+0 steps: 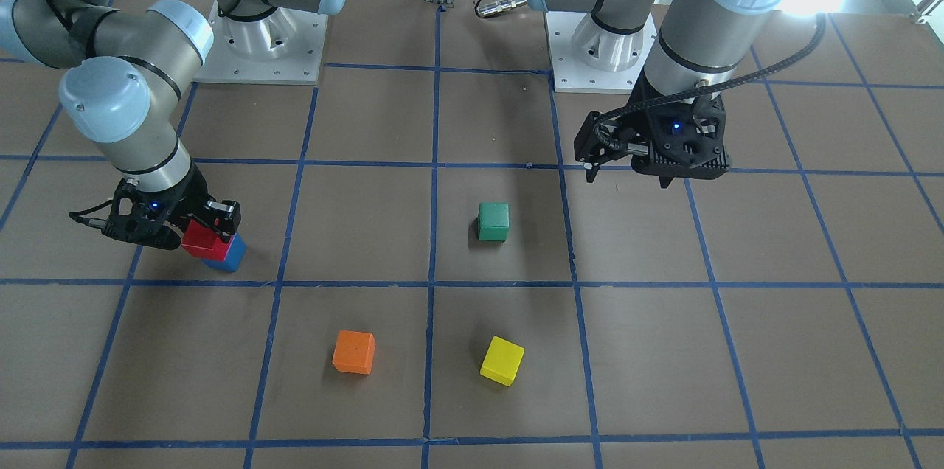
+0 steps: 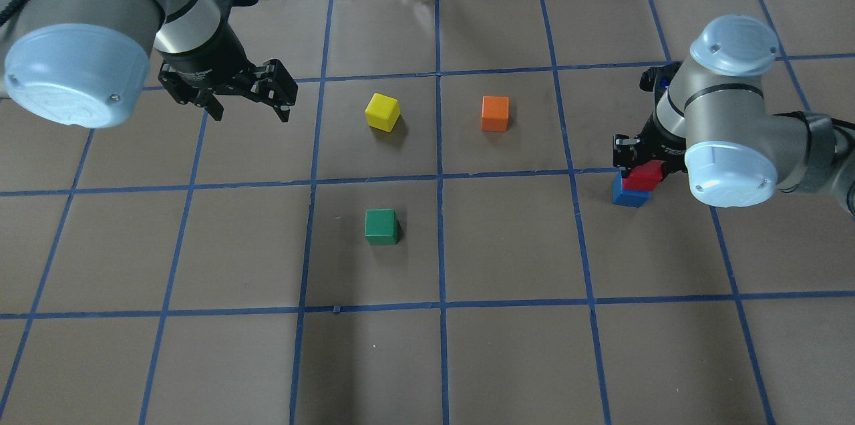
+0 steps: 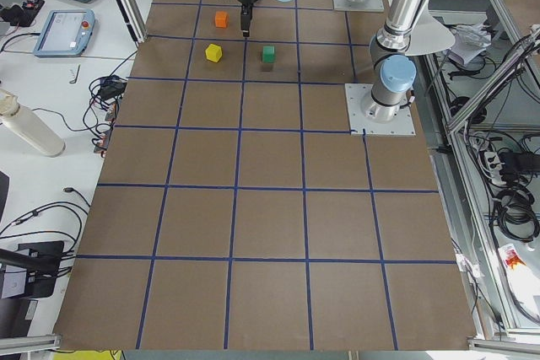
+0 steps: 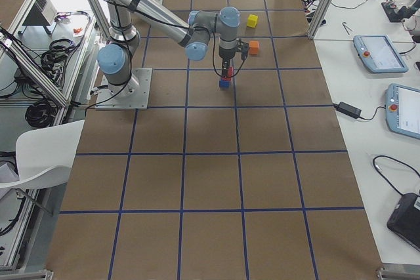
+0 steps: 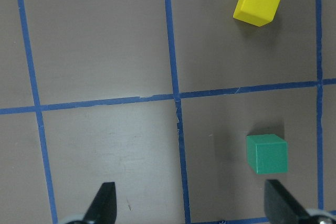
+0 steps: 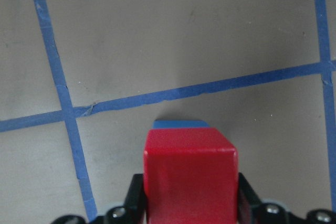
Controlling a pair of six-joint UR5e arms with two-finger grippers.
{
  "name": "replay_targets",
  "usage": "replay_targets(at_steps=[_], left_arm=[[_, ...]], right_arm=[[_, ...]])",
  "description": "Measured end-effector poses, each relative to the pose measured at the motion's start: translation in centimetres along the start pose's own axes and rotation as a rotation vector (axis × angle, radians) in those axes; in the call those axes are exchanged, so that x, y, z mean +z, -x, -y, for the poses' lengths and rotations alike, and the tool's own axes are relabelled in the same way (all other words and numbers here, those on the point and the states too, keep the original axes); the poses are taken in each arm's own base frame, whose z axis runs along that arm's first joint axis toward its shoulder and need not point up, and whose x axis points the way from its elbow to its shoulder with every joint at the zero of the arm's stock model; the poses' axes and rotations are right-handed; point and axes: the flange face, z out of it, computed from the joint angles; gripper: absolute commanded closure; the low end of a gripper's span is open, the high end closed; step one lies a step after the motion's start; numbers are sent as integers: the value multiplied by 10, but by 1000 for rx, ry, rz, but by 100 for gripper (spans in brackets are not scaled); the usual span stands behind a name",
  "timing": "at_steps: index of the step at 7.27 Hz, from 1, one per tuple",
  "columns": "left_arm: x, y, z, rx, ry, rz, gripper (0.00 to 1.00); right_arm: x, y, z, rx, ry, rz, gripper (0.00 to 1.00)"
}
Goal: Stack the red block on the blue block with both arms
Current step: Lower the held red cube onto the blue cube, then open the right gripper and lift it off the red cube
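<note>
On the right side of the table (image 2: 668, 358), seen from over the robot's shoulders, the right gripper (image 2: 640, 163) clamps the red block (image 2: 645, 178) between its fingers (image 1: 222, 215), one pad on each side face. The red block sits over the blue block (image 2: 626, 198), covering most of its top. In the right wrist view only a thin strip of blue shows past the far edge of the red. The red block's underside rests on the blue one. The blue block stands on the table just near of a blue tape line. The left gripper (image 2: 250, 111) hangs above the far left part of the table, well apart from both blocks, with its fingers spread wide and nothing between them. A green block (image 2: 381, 226) lies near the middle, and a yellow block (image 2: 383, 111) and an orange block (image 2: 495, 113) lie farther off, all apart from either gripper.
</note>
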Motion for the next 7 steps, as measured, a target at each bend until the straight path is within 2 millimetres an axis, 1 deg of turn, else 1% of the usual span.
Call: replay_targets(at_steps=[2, 3, 4, 5, 6, 7], left_arm=[[-1, 0, 0, -1, -2, 0, 0], [-2, 0, 1, -1, -3, 0, 0], [-2, 0, 1, 0, -5, 0, 0], [-2, 0, 1, 0, -5, 0, 0], [-3, 0, 2, 1, -6, 1, 0], [-3, 0, 1, 1, -7, 1, 0]], right_arm=[[-1, 0, 0, -1, 0, -1, 0], [-5, -1, 1, -1, -8, -5, 0], [-20, -1, 1, 0, -24, -11, 0], [-51, -1, -6, 0, -40, -11, 0], [-98, 1, -22, -3, -64, -2, 0], [-140, 12, -34, -20, -85, 16, 0]])
